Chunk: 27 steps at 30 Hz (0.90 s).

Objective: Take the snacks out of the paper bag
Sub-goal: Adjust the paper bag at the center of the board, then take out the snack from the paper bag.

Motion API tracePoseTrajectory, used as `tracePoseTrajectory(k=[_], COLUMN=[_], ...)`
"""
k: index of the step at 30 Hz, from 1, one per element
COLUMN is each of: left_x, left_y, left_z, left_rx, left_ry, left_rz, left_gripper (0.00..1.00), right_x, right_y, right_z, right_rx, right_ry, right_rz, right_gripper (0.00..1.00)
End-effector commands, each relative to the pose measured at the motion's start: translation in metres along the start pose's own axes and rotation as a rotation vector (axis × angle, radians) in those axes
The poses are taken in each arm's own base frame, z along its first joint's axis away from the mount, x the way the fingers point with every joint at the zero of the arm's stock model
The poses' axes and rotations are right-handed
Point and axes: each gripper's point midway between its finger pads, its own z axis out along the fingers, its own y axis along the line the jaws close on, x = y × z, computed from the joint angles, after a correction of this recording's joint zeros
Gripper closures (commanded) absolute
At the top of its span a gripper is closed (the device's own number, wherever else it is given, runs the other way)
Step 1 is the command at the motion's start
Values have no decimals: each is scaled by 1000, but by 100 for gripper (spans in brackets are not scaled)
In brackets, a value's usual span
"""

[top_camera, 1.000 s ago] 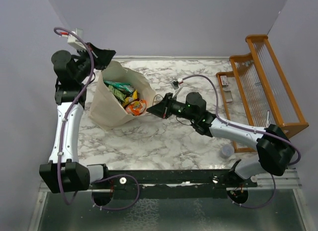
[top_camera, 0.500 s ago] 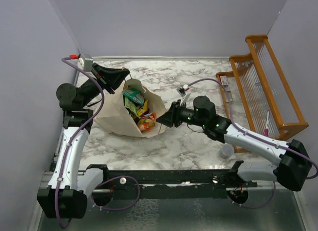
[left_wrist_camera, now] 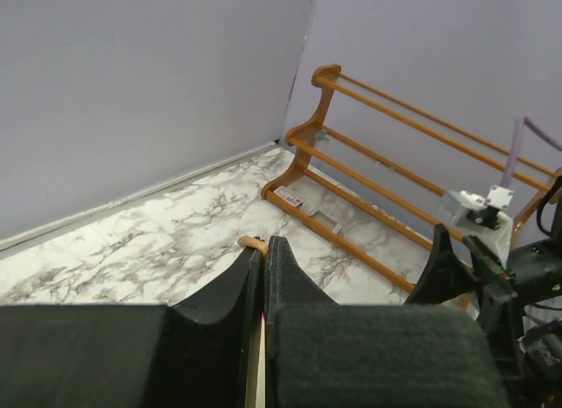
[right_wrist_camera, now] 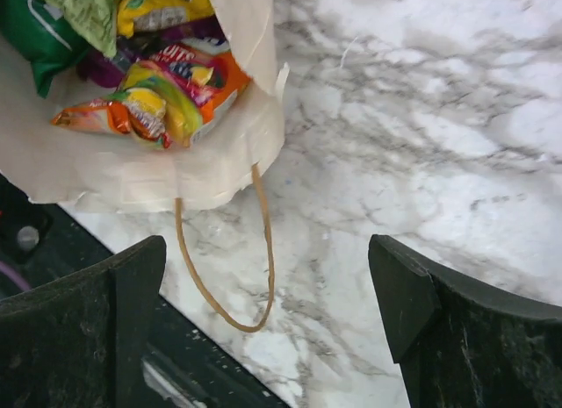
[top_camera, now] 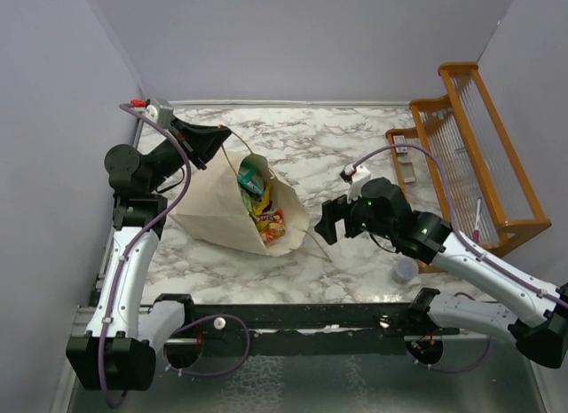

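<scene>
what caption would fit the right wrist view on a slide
Right gripper open over the tan loop handle of the paper bag, snacks crowding its mouth

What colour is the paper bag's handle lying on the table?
Tan; the handle shows best in the right wrist view.

I'm seeing the paper bag [right_wrist_camera: 132, 171] getting cropped by the right wrist view's top and left edges, its open mouth showing the lower snacks [right_wrist_camera: 167, 83]. The left gripper [left_wrist_camera: 264, 246] is blocking half its own camera (bag barely showing). I'm not resolving the small tags on the rack [top_camera: 432, 102].
</scene>
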Motion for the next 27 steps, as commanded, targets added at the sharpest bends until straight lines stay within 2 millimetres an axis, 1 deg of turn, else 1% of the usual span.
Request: tracePoseTrajectory(k=[1, 3, 4, 5, 6, 8, 10, 12, 15, 18, 20, 22, 25, 27], left_x=[-16, -16, -15, -15, -15, -13, -12, -9, -3, 5, 6, 7, 11, 13], left_y=[7, 7, 8, 9, 11, 17, 22, 25, 30, 42, 46, 50, 56, 60], left_z=[-2, -3, -3, -3, -4, -5, -6, -7, -8, -10, -13, -15, -16, -16], left_rx=[-45, -35, -35, -40, -48, -73, -97, -113, -130, -185, -217, -241, -270, -286], left_ry=[-33, -36, -36, -37, -39, -38, -35, -29, -20, -5, -5, -3, 1, 6], left_rz=[56, 51, 47, 46, 49, 51, 51, 47, 27, 8, 18, 27, 18, 7], left_gripper=[100, 100, 100, 100, 100, 100, 100, 100, 100, 100, 100, 100, 100, 100], right_x=[-36, -49, -51, -52, -54, -55, -54, -51, -46, -42, -39, -30, -17, -11], right_y=[-2, 24, 36, 50, 60, 75, 82, 87, 94, 97, 96, 93, 86, 87], right_z=[-20, -13, -6, 1, 12, 25, 35, 44, 56, 65, 73, 84, 103, 108], right_rx=[15, -120, -187, -265, -313, -398, -445, -482, -543, -569, -569, -564, -541, -548], right_ry=[-63, -89, -91, -92, -90, -98, -130, -165, -180, -189, -188, -167, -106, -83], right_rz=[-230, -308, -342, -372, -395, -443, -489, -534, -605, -637, -643, -648, -625, -601], right_gripper=[1, 2, 5, 14, 26, 33, 35, 35, 31, 29, 26, 24, 24, 23])
